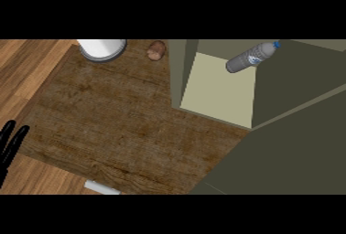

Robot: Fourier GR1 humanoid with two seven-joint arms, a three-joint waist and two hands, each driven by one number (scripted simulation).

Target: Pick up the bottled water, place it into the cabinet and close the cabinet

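Looking down, the head view holds one bottled water (251,57) inside the open cabinet (219,91), lying tilted, its long axis running diagonally, cap toward upper right. One left hand (9,146) shows at the left edge, fingers straight, released. One potato (156,50) and one white container (102,49) sit on the counter (115,123).

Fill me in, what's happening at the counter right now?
Nothing is being held at the moment. The water bottle lies tilted inside the open cabinet, cap pointing up and right, with no hand on it. The cabinet door is open. The left hand shows at the view's left edge, fingers straight, resting; the right hand is out of view. On the wooden counter near the far edge sit a white cup-like container and a small brown item, possibly a potato.
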